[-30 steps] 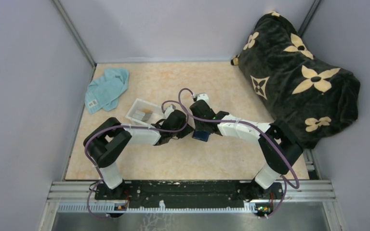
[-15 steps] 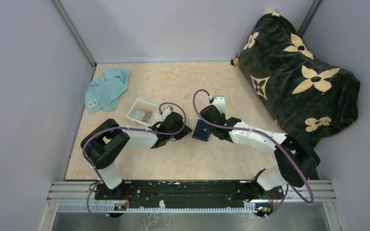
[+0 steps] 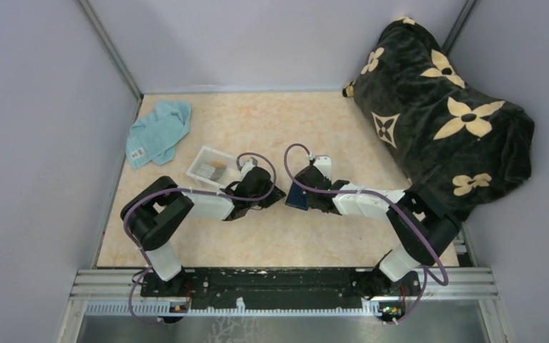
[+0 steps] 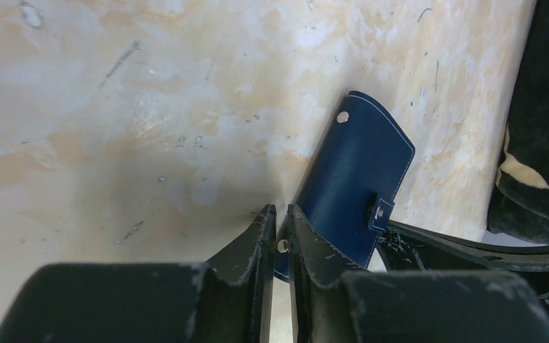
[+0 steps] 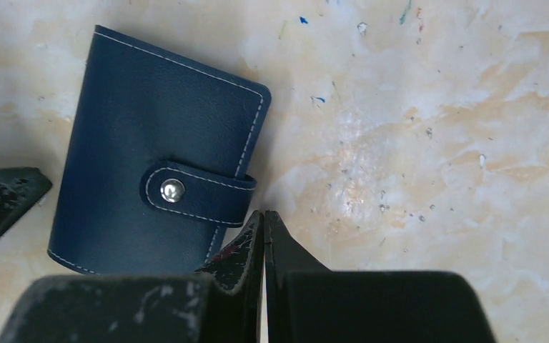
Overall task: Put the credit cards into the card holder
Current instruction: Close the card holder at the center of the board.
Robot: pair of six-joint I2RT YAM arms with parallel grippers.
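Note:
The card holder (image 5: 150,143) is a navy-blue wallet lying flat on the marbled table, its strap snapped shut; in the top view the card holder (image 3: 297,196) sits between the two grippers. My left gripper (image 4: 279,209) is nearly shut just short of the near edge of the card holder (image 4: 361,171), a sliver of blue and a snap stud showing between its fingers. My right gripper (image 5: 263,212) is shut and empty, its tips on the table just right of the strap. The credit cards (image 3: 213,170), greyish and yellowish, lie in a clear tray (image 3: 199,158).
A teal cloth (image 3: 159,132) lies at the back left. A bulky black blanket with cream flowers (image 3: 443,114) fills the back right. Grey walls close in the table on three sides.
The right gripper went from open to shut and moved from above the card holder to its right side. The left gripper narrowed slightly and stayed in place.

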